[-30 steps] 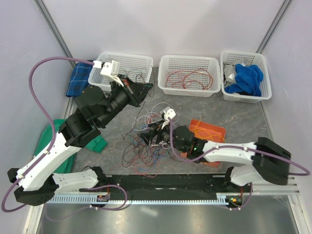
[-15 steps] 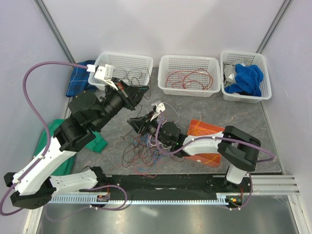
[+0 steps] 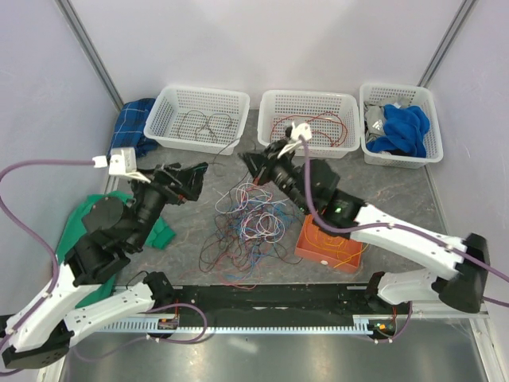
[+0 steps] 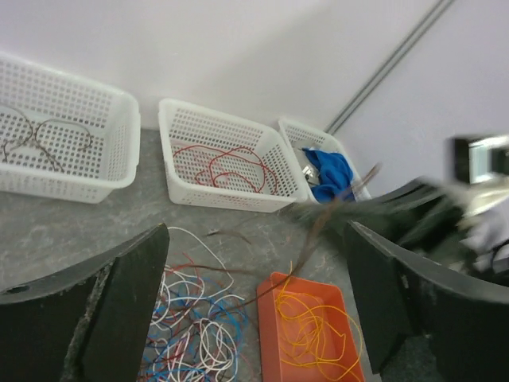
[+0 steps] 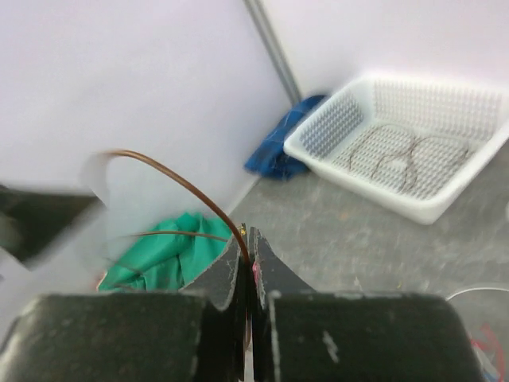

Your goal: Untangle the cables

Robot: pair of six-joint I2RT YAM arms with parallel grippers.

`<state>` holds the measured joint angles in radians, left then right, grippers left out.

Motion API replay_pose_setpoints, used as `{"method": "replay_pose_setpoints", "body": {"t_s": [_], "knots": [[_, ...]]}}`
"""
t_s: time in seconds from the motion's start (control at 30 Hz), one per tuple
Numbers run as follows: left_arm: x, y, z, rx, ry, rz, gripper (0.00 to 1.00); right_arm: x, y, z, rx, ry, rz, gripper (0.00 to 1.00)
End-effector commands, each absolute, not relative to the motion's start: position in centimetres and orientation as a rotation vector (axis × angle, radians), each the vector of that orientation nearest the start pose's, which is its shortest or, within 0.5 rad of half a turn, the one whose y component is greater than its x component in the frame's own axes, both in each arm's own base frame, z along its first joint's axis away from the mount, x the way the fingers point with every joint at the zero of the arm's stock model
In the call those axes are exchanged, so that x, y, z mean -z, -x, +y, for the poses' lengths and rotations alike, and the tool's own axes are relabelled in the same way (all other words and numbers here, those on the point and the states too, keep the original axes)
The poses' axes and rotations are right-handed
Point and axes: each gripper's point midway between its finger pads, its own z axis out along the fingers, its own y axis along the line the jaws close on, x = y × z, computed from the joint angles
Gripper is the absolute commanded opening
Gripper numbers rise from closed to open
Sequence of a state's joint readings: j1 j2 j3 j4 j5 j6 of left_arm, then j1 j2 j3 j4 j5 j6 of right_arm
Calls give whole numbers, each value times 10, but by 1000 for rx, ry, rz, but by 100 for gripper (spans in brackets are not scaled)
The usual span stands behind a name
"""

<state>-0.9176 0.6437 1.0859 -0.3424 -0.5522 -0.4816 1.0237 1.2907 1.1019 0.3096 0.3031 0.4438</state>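
Cables [image 3: 253,216] lie tangled on the tabletop [image 3: 390,181]. My right tool [image 5: 247,241] pinches a brown cable [image 5: 171,177]; my left tool [image 4: 254,267] gapes, released.

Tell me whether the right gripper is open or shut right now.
Shut: in the right wrist view the right gripper has its tips pressed together, pinching a dark brown cable between them.
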Motion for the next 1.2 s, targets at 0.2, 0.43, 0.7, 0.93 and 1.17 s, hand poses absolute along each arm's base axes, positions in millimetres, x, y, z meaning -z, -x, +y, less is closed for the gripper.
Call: {"method": "replay_pose_setpoints", "body": {"t_s": [0.2, 0.43, 0.7, 0.93, 1.17], "knots": [[-375, -198, -167, 819, -15, 1364, 100, -421, -259, 313, -677, 277, 1644, 0], [-368, -182, -207, 944, -241, 1202, 100, -432, -251, 315, -737, 274, 1653, 0], [-339, -198, -238, 952, -275, 1329, 100, -444, -243, 314, -790, 283, 1643, 0], [-316, -211, -259, 943, -296, 1423, 88, -459, -231, 311, -857, 293, 1619, 0], [-309, -221, -269, 918, -298, 1479, 2, -471, -220, 300, -894, 290, 1592, 0]]}}
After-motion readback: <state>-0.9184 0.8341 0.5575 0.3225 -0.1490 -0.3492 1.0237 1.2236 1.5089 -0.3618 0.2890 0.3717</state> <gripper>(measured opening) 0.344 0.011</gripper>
